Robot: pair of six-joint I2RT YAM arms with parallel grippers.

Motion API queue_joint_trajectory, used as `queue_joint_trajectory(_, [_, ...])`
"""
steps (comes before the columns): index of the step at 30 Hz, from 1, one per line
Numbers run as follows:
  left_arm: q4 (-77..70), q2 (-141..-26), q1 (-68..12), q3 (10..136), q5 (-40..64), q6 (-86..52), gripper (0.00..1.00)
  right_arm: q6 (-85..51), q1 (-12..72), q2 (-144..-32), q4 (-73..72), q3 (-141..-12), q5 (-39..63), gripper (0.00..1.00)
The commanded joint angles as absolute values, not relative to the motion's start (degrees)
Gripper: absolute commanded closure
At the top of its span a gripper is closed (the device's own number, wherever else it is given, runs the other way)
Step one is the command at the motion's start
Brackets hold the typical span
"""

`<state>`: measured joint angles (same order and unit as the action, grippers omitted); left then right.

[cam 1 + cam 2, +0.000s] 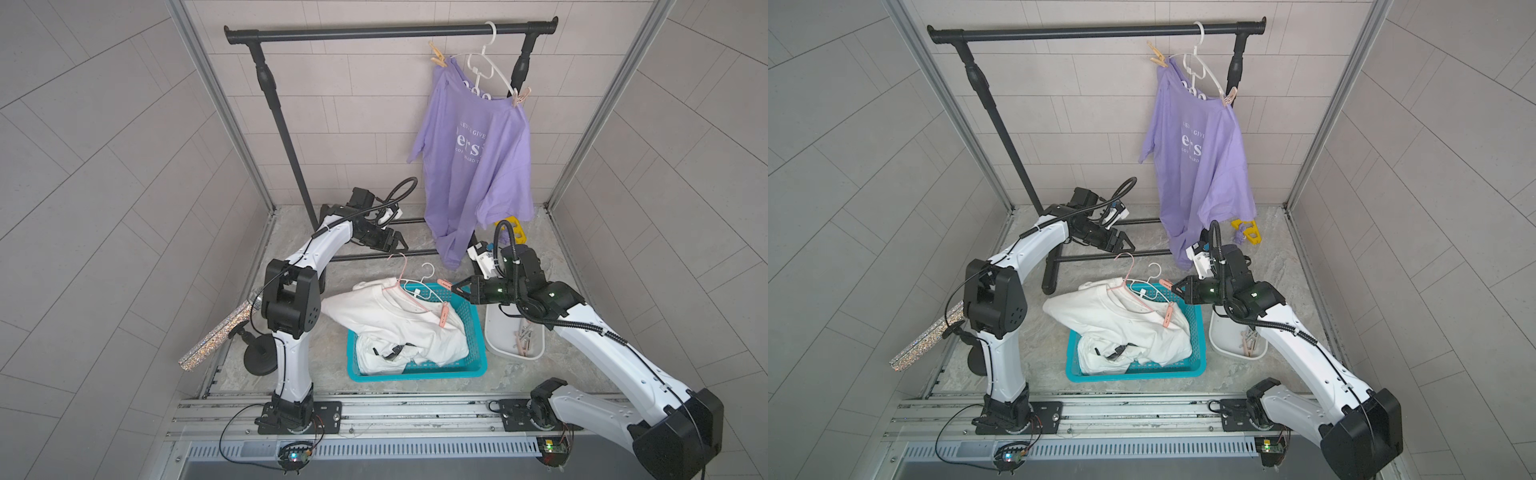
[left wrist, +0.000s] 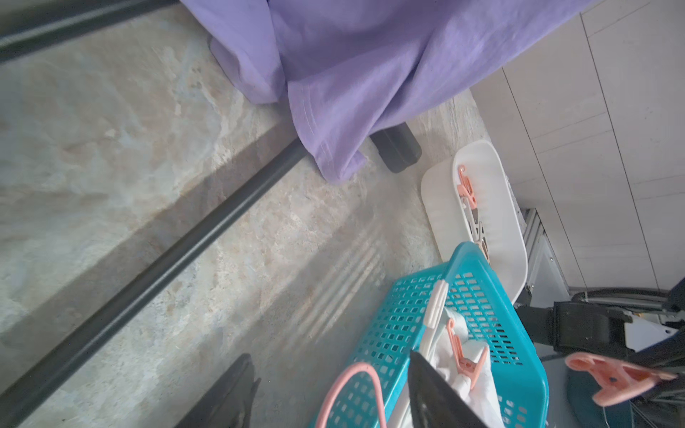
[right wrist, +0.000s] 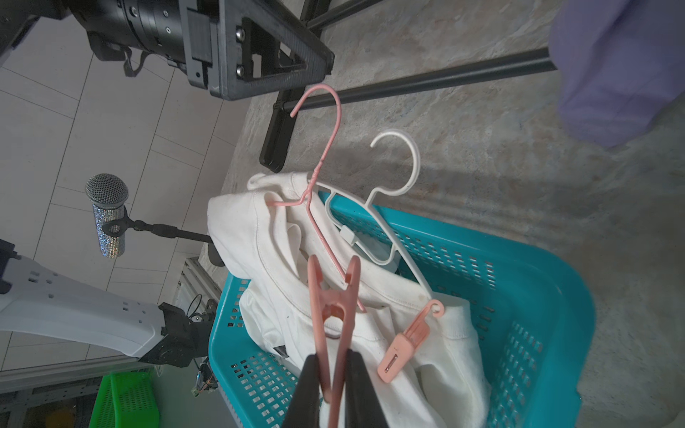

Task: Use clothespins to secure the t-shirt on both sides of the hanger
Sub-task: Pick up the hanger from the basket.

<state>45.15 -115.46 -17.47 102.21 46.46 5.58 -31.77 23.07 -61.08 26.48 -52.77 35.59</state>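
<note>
Salmon-pink clothespin clamped in right gripper, held above teal basket

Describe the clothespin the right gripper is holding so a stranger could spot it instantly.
Find the teal basket of white laundry mid-floor. Over its far right corner, the right gripper pinches a salmon-pink clothespin by its handles, mouth held open. Unlike the pink clip resting on the white shirt or the spares in the white tray, it is held in mid-air.

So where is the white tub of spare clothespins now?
In a top view the white tub sits on the floor, right of the teal basket, under the right arm.
</note>
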Motion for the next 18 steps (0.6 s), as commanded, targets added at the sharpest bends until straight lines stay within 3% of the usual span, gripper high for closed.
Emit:
queue_joint_trajectory(1, [47.8, -116.46, -17.1, 103.5, 52.29, 8.44, 0.32, -30.28, 22.85, -60.93, 26.85, -54.58, 35.95, 1.0])
queue_joint_trajectory(7, [48.49, -117.82, -17.11, 102.47, 56.45, 8.79, 0.4, -30.39, 22.85, -60.93, 26.63, -54.22, 35.86, 1.0])
queue_joint_trajectory(18, [48.64, -119.49, -17.14, 101.15, 60.31, 8.78, 0.43, -30.93, 22.86, -60.91, 25.58, -53.48, 35.95, 1.0])
